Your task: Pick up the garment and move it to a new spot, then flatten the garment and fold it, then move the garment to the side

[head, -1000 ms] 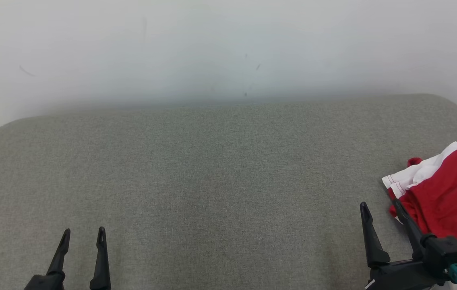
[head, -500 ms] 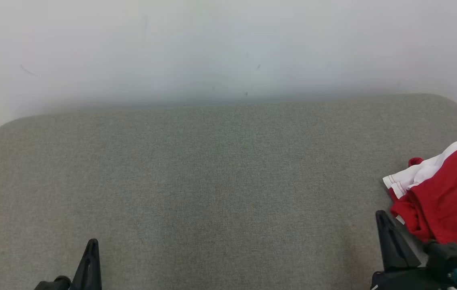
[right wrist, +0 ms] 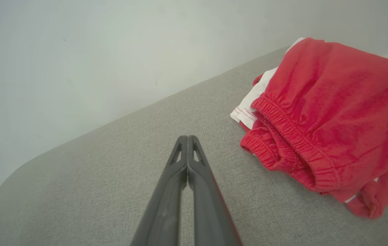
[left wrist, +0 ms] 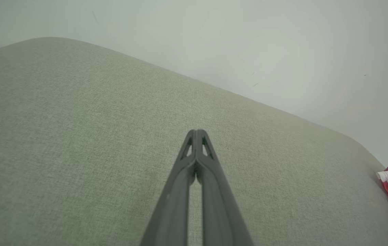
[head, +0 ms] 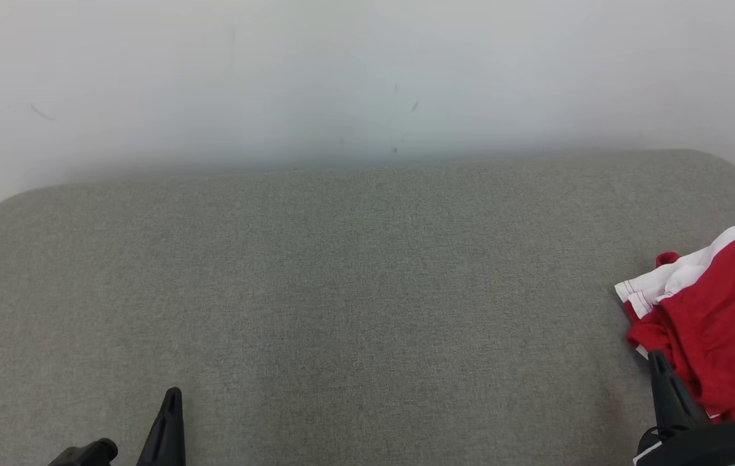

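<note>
Both claws of the robot are pressed together and hold nothing above a grey fabric-covered table (head: 341, 272). The left claw (head: 172, 395) points up from the lower left of the head view, its two dark fingers meeting at the tips over bare fabric, well apart from the garment (head: 713, 310). The right claw (right wrist: 187, 137), likewise closed tip to tip, sits at the lower right, close beside the garment's near left edge but not gripping it. The garment, red with an elastic waistband and a white panel with thin red lines, lies bunched at the table's right end, to the right of the right claw's tips. A pale wall (head: 367, 77) stands behind the table.
</note>
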You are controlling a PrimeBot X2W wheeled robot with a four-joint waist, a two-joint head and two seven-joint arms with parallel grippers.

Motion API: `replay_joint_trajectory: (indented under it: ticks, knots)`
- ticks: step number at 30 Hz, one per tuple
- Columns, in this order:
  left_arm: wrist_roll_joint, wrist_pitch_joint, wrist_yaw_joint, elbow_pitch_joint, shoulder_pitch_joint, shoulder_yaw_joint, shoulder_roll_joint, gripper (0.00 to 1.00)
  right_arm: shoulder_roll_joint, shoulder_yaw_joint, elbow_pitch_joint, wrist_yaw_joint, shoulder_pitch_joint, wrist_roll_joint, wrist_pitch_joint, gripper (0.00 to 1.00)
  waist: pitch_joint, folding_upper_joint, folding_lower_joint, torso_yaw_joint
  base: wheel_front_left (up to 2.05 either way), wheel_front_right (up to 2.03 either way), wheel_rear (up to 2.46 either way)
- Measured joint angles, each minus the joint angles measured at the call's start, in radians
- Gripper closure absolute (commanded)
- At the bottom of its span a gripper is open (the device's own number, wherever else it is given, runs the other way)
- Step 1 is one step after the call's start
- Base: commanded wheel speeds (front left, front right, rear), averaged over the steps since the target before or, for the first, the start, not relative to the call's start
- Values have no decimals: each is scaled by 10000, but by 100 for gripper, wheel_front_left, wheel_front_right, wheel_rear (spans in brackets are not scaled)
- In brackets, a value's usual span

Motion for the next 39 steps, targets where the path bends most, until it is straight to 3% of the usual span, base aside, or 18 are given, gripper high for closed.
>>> replay_joint_trajectory:
  ticks: [39]
  knots:
    - [-5553,-232,-1488,1534,-1136,-717,-765,100,-290,-2619,2011,-2,-991,5910,1933,100,35,0,1,-55,0,0,0]
